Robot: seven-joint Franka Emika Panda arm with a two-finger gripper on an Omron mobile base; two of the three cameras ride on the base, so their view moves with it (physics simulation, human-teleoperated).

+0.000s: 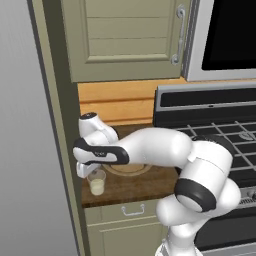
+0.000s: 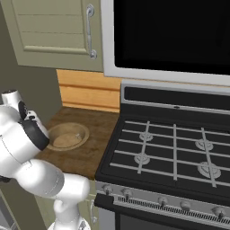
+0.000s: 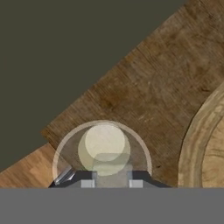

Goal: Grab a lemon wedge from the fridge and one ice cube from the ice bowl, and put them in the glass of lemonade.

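I see the tool (image 3: pixel 111 175) directly above the glass of lemonade (image 1: pixel 97 184) at the bench's (image 1: pixel 150 182) near-left corner. It grips a pale, translucent piece. The ice bowl (image 2: pixel 67 136) sits just right of the glass.

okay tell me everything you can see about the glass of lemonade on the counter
The small clear tumbler of pale yellowish lemonade stands upright near the front left corner of the brown wooden countertop, beside the round tan wooden bowl and apart from it. The liquid fills its lower part. From above, in the hand view, its rim is a thin circle around the pale liquid. The white arm's two-finger gripper hangs directly over its mouth. The fingers hold a pale, translucent piece.
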